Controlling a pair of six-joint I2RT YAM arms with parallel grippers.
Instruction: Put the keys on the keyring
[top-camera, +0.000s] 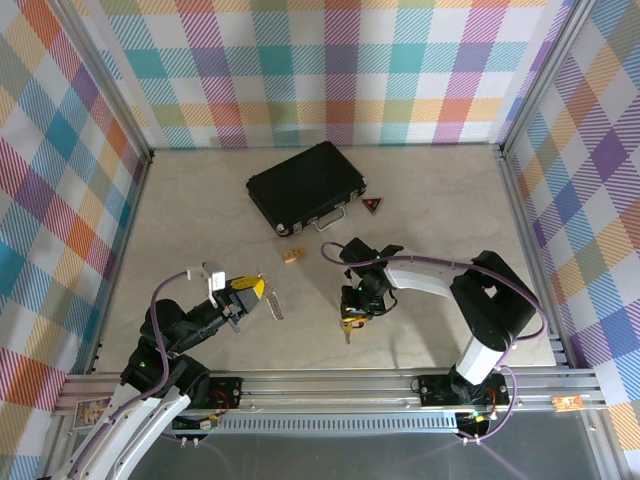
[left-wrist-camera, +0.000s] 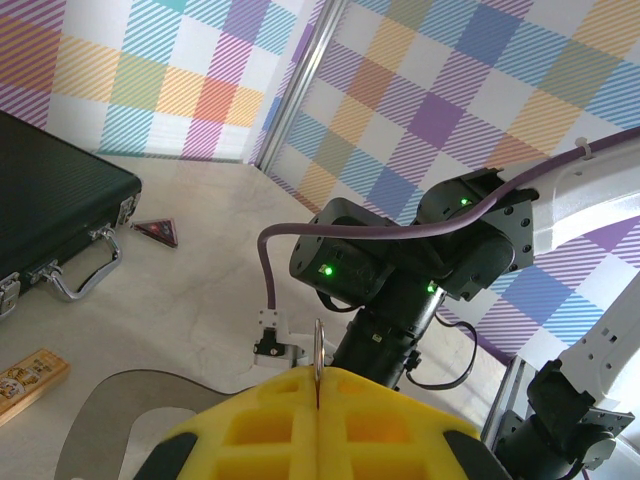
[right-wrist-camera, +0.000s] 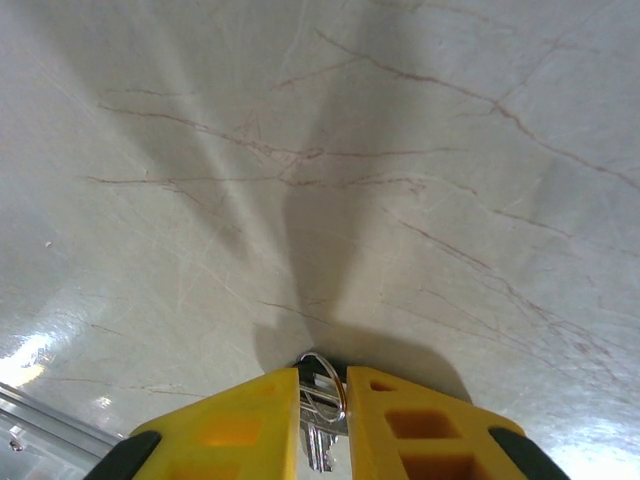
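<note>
Currently key pinched between right jaws — thin loop clamped in closed left jaws.

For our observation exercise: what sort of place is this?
Probably a robot test cell: a left arm and right arm bolted to an aluminium frame, a marble-look table, and checked walls on three sides.
</note>
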